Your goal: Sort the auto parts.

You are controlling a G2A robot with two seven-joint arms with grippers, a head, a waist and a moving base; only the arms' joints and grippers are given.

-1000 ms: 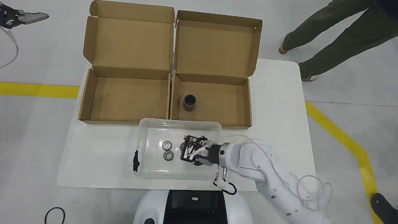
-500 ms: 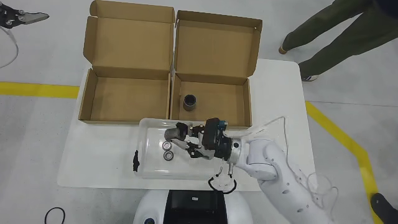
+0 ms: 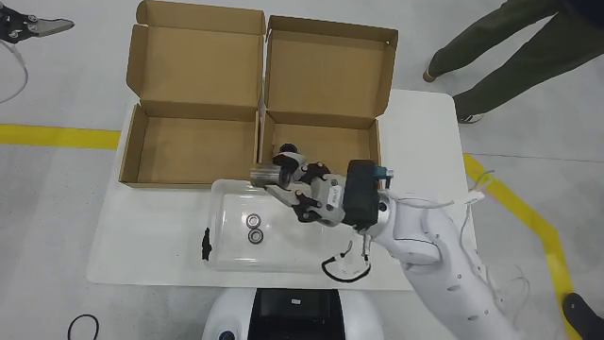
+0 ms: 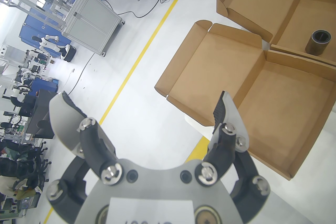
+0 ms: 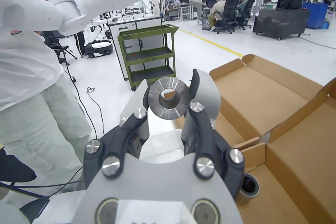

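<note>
My right gripper (image 3: 271, 174) is shut on a silver metal ring (image 3: 261, 173), held over the tray's back edge in front of the right cardboard box (image 3: 326, 181). The wrist view shows the ring (image 5: 169, 98) face-on between the fingers (image 5: 203, 88). A dark cylinder (image 3: 286, 149) stands in that box and appears again (image 5: 249, 187) below my wrist. Two bearings (image 3: 254, 227) lie in the clear tray (image 3: 226, 246). The left box (image 3: 189, 149) holds nothing. My left gripper (image 4: 141, 109) hangs open far off the table's back left (image 3: 38, 26).
A small black part (image 3: 205, 244) lies on the white table (image 3: 425, 151) by the tray's left end. Both box lids stand open at the back. A person's legs (image 3: 510, 38) are beyond the table's right corner.
My right gripper rose out of the tray with the ring and moved back toward the boxes. The left arm kept still.
</note>
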